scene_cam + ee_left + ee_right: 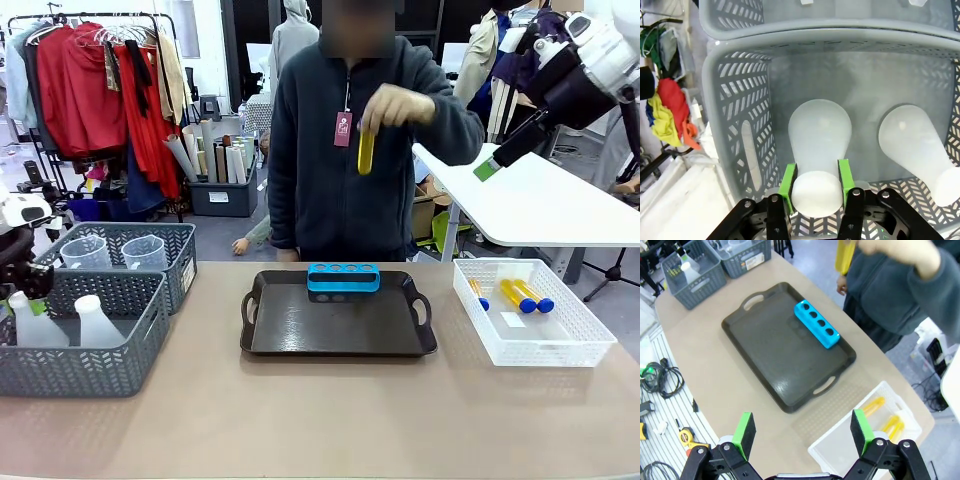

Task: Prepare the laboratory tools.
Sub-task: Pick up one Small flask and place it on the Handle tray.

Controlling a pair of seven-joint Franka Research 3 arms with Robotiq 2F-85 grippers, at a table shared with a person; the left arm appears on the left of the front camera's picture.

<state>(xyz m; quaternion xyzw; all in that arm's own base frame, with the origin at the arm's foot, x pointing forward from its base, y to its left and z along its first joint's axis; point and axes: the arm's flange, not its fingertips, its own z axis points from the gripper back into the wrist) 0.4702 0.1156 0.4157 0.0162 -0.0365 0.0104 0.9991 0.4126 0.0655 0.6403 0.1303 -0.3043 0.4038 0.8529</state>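
At the table's (320,430) near left corner, the near basket (90,360) holds two flasks. Both stand upright, long axes vertical, necks up. The left gripper (816,182) reaches down into this basket, and its green pads press both sides of the neck of one flask (820,135), gripping it. The second flask (912,140) stands just beside it, untouched.

At mid-table lies one dark tray (340,330). Near the right edge, one white bin (530,345) holds three tubes (515,295). They lie flat, long axes running roughly near to far, blue caps toward the near edge.

Along the tray's far edge sits one blue rack (343,277). Its long axis runs left to right, and its four holes face up.

Behind the near basket, at the left edge, the far basket (175,250) holds two clear beakers (85,252), mouths up.

Beyond the far edge a person's hand (395,105) holds a fourth tube (366,150) by its top, above the rack. It hangs upright, long axis vertical, with its cap hidden.

High above the table's right side, the right gripper (802,427) has its jaws spread wide, with nothing between them.
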